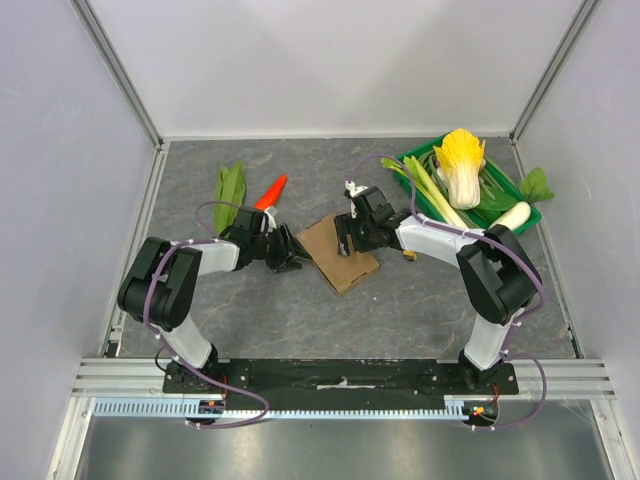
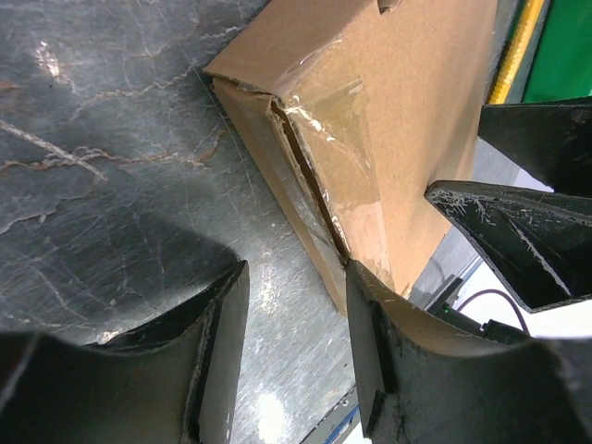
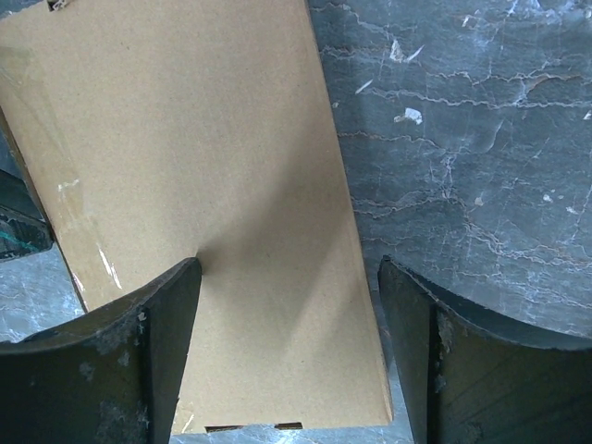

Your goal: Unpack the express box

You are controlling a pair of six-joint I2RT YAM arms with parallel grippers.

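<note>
Cardboard box (image 1: 342,262) mid-frame, taped shut.
We see left tool (image 1: 294,252) and right tool (image 1: 346,240) both spread apart at it; nothing unpacked yet.

Near edge, both bases bolted side by side. The left arm (image 1: 165,278) has its elbow folded high above its base, with the forearm running low and to the right toward mid-table. The left gripper (image 1: 292,250) points right; in its wrist view its fingers (image 2: 217,356) stand apart with a clear gap between them. The right arm (image 1: 495,265) mirrors this, elbow up and forearm reaching left. The right gripper (image 1: 347,238) is tilted downward, its fingers (image 3: 162,361) spread wide. The two grippers face each other near the centre, close together but apart. Dark fingers at the right edge of the left wrist view look like the right gripper's.
</note>
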